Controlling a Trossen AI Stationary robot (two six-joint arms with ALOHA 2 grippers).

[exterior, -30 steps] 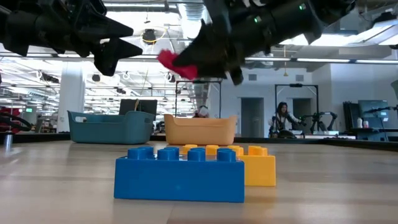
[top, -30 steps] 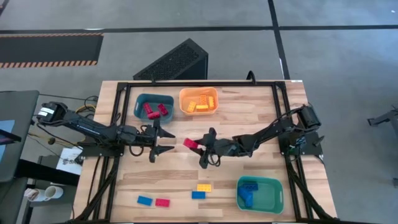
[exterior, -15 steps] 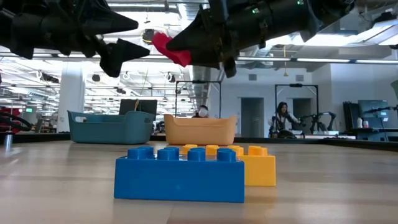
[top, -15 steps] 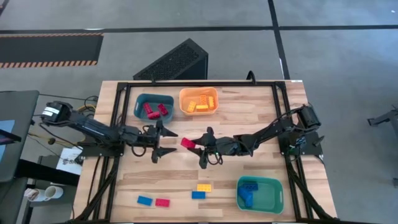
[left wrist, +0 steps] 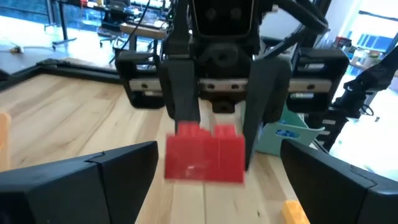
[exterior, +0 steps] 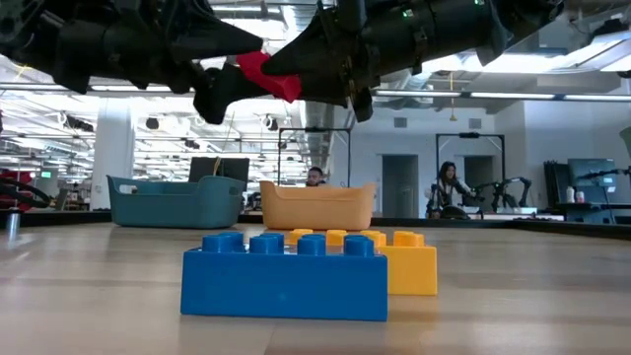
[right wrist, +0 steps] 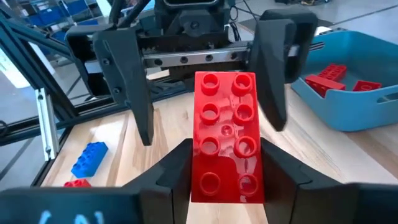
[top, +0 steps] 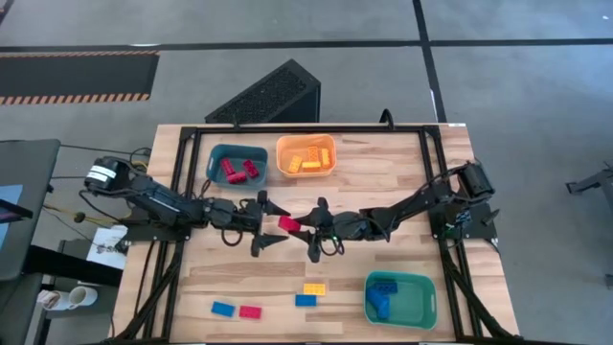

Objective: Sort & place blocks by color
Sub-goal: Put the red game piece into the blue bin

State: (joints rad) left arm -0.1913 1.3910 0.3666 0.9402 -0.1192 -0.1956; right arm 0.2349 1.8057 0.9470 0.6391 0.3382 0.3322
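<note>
Right gripper: I had it clamped on a red block, held in the air above the middle of the table, well short of the teal bin.
Red block: it sat lengthwise between the right fingers, studs up in the right wrist view, and clear of the wood in the low view.
Left gripper: I had its jaws spread wide, one finger on each side of the red block's free end, not touching it as far as I could see.
Teal bin: it held red blocks at the table's far edge, with the orange bin just beside it holding orange blocks.
Green bin: it held blue blocks at the near right corner.
Loose blocks: a blue, a red, a yellow and another blue lay near the front edge, well apart from the teal bin.
</note>
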